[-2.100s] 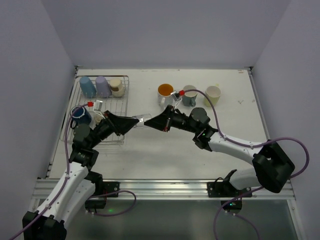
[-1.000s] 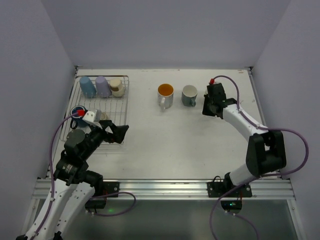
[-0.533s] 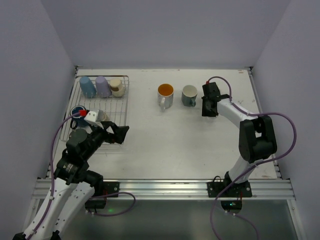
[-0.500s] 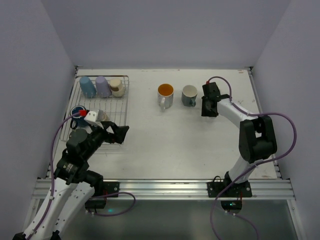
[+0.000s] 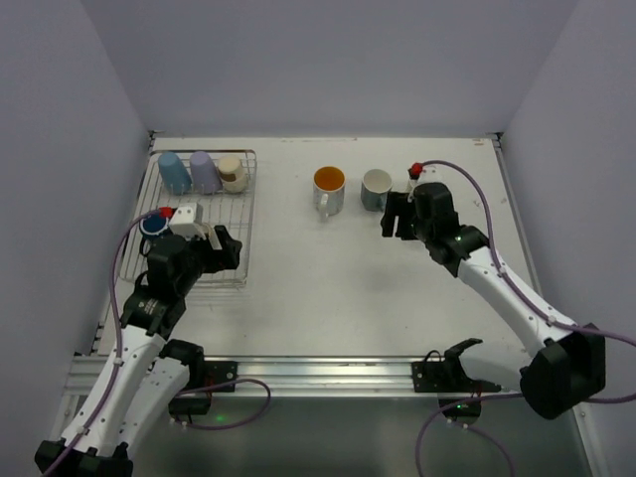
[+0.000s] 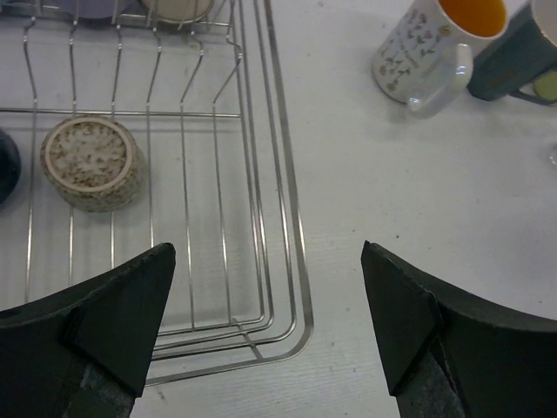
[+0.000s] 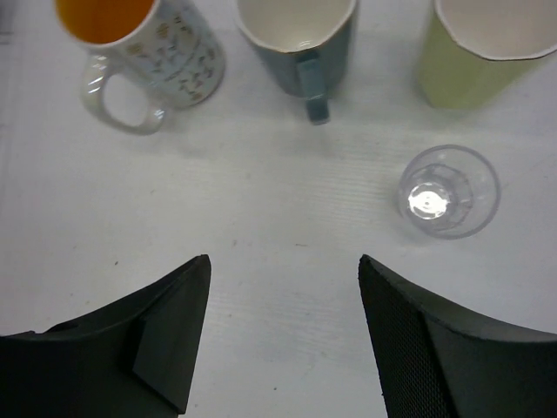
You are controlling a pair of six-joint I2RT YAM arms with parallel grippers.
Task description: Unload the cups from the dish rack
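Observation:
The dish rack (image 5: 250,199) stands at the table's left, with a light blue cup (image 5: 173,171), a lavender cup (image 5: 205,171) and a beige cup (image 5: 235,175) along its back. A navy cup (image 5: 152,225) shows beside my left arm. My left gripper (image 6: 270,322) hangs open over the dish rack's (image 6: 296,226) near right corner, a speckled upturned cup (image 6: 91,163) ahead to its left. My right gripper (image 7: 285,326) is open and empty above bare table. Before it stand the orange-inside mug (image 7: 152,52), grey mug (image 7: 300,43), yellow-green cup (image 7: 487,48) and clear glass (image 7: 448,192).
Purple cables loop from both wrists. In the top view the orange-inside mug (image 5: 328,189) and grey mug (image 5: 376,187) stand mid-table, just left of my right gripper (image 5: 391,219). White walls close the table on three sides.
My right gripper has opened, left the clear glass on the table and drawn back towards the middle. My left gripper has swung back over the rack's near right corner.

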